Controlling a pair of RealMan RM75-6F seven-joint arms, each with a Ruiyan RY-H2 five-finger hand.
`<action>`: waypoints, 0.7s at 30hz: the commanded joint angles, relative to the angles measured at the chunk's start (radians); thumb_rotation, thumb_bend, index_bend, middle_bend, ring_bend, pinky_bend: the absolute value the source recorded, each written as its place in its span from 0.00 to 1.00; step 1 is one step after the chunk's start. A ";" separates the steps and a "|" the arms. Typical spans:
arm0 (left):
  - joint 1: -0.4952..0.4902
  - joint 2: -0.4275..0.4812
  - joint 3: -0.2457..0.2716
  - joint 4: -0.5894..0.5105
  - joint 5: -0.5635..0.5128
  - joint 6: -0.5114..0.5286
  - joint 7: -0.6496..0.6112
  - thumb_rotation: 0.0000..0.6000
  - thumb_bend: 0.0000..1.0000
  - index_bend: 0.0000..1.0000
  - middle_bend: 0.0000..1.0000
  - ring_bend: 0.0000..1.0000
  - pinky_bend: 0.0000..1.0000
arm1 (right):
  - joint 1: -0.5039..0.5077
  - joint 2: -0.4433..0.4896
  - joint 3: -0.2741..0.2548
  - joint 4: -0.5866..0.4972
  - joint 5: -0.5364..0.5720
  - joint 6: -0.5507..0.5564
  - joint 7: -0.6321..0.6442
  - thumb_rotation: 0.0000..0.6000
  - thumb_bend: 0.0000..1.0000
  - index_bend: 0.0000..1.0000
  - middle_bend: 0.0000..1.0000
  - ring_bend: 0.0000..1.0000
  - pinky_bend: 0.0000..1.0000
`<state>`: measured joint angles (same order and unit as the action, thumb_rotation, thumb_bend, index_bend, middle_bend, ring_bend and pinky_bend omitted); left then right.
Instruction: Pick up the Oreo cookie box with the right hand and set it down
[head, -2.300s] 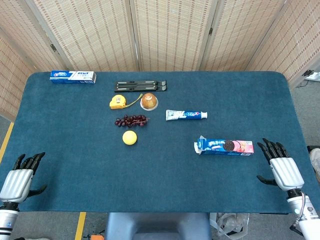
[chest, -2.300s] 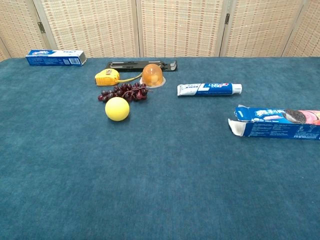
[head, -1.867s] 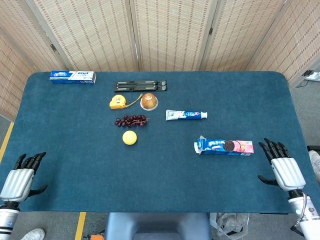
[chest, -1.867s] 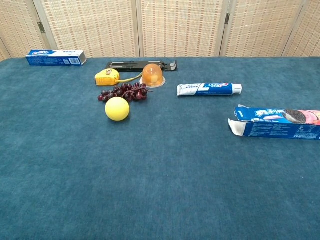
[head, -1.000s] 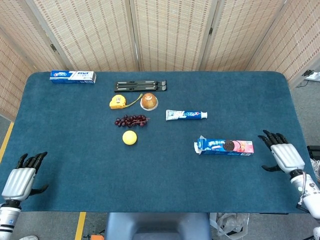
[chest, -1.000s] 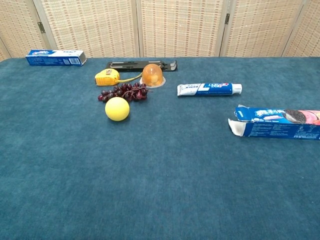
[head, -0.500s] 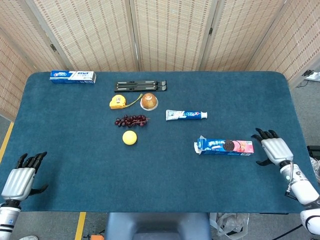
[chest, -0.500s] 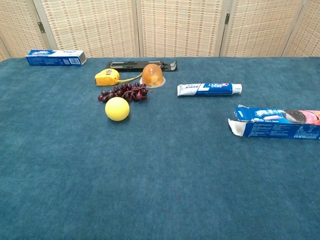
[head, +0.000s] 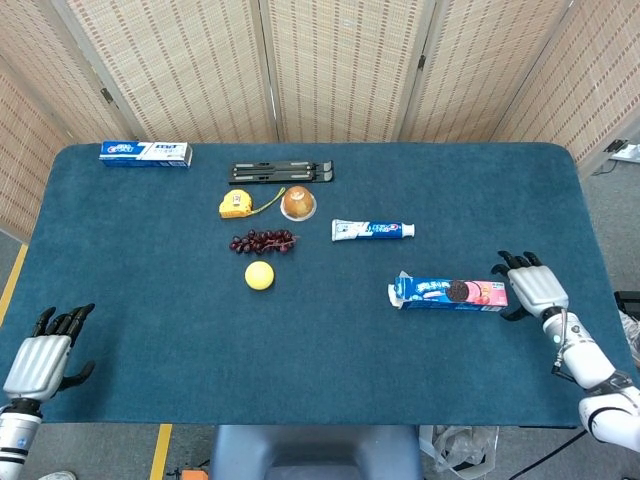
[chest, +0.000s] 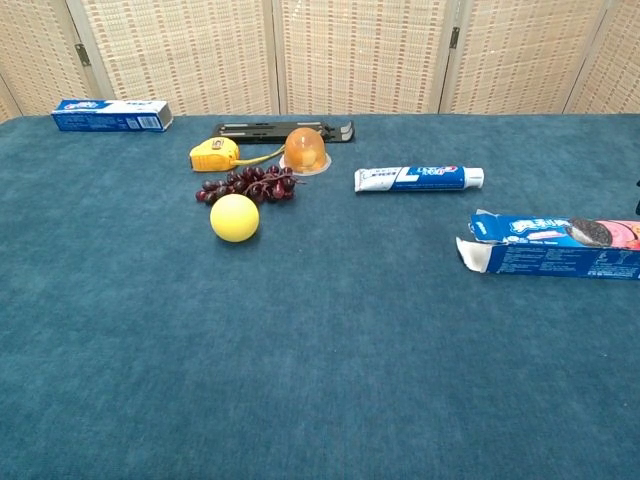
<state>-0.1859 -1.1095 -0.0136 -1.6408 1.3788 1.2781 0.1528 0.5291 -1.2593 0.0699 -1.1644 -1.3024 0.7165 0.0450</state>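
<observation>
The Oreo cookie box (head: 449, 293) (chest: 555, 246) is blue with a pink end and lies flat on the blue table, its left flap open. My right hand (head: 531, 284) hovers just past the box's right end, fingers apart and pointing away from me, holding nothing; I cannot tell whether it touches the box. The chest view shows only a dark sliver at its right edge. My left hand (head: 42, 357) hovers over the table's near left corner, fingers spread and empty.
A toothpaste tube (head: 373, 230) lies beyond the box. Further left are a yellow ball (head: 259, 275), grapes (head: 263, 241), a jelly cup (head: 298, 204), a yellow tape measure (head: 235, 205), a black stand (head: 281, 172) and a toothpaste carton (head: 145, 152). The table's right edge (head: 604, 262) runs near my right hand.
My right hand has moved away from the near table edge and leftward, ending beside the box's right end. The box and the left hand have stayed put.
</observation>
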 joint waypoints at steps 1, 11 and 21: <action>-0.001 0.000 -0.001 0.000 -0.003 -0.002 0.000 1.00 0.36 0.04 0.16 0.18 0.00 | 0.006 -0.013 0.000 0.013 0.004 -0.001 -0.003 1.00 0.22 0.26 0.10 0.14 0.03; -0.002 0.000 0.000 0.000 -0.003 -0.002 -0.001 1.00 0.36 0.04 0.16 0.19 0.00 | 0.006 -0.046 0.005 0.040 0.013 0.035 -0.026 1.00 0.22 0.38 0.20 0.20 0.08; -0.003 0.000 0.000 0.002 -0.002 -0.002 -0.003 1.00 0.36 0.04 0.16 0.18 0.00 | 0.002 -0.044 0.013 0.032 0.024 0.071 -0.049 1.00 0.22 0.45 0.25 0.23 0.10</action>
<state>-0.1886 -1.1096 -0.0132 -1.6388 1.3764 1.2760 0.1499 0.5318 -1.3046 0.0823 -1.1314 -1.2789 0.7855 -0.0025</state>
